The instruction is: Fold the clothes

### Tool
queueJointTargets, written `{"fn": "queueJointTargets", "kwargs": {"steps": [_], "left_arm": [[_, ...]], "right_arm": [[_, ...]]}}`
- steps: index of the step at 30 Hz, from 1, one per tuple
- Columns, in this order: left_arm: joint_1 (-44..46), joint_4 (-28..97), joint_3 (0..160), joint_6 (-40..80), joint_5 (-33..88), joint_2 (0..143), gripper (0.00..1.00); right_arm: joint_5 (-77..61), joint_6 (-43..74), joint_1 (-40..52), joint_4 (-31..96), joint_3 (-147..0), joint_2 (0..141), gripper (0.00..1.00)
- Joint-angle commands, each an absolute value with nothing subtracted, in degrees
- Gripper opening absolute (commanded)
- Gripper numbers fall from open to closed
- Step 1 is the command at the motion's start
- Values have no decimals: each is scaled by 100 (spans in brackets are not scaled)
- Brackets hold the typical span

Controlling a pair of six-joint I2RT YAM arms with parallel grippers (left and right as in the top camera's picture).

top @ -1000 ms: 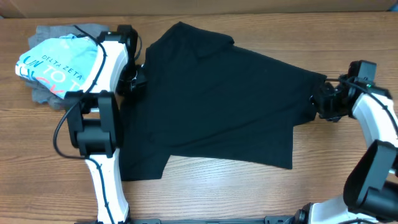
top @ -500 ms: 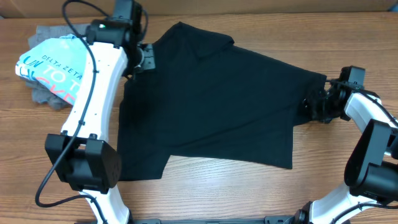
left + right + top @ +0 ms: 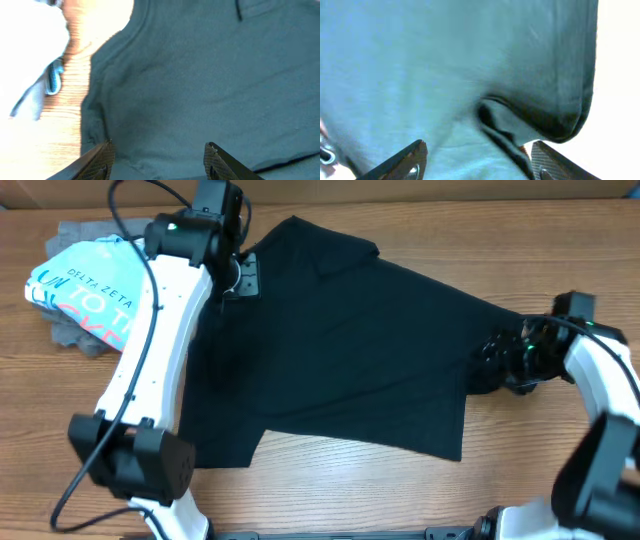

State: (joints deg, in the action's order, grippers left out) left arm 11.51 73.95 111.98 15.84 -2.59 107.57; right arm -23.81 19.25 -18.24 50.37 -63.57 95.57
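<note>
At the far left of the table, a light blue printed shirt lies bunched on top of a grey garment, well apart from the right side of the scene. Just beside them the left arm reaches up from the near edge. The left gripper hangs over the far left corner of the black T-shirt, close to its edge. In the left wrist view its fingertips stand apart with smooth dark cloth spread below and between them, and nothing is pinched. Bare wood shows beside the shirt's edge there.

The black T-shirt lies spread flat across the middle of the table. It runs at a slant from the far left, where a sleeve points toward the back edge, down to a near corner on the right.

At the shirt's right end the right gripper sits at the edge of the cloth, with the right arm curving in from the right. In the right wrist view its fingertips are also spread. A rumpled fold of the shirt's edge lies between them, just beside the right-hand finger. Whether that finger touches the fold I cannot tell.
</note>
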Motion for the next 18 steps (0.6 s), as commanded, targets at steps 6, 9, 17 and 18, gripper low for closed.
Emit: {"fn": "queueJointTargets", "kwargs": {"steps": [6, 9, 17, 18], "left_arm": [[1127, 7778, 11236, 1415, -445, 10178, 60], [1127, 7940, 11236, 1413, -447, 10178, 60], [1127, 8014, 11236, 1420, -447, 10178, 60], [1127, 8014, 11236, 1424, -447, 10178, 61]], "right_arm": [[-1135, 2735, -1811, 3957, -6407, 9542, 41], [-965, 2884, -1811, 3457, -6410, 9990, 30], [-930, 3299, -1817, 2344, -6410, 11002, 16], [-893, 3413, -1815, 2287, -6410, 11100, 15]]}}
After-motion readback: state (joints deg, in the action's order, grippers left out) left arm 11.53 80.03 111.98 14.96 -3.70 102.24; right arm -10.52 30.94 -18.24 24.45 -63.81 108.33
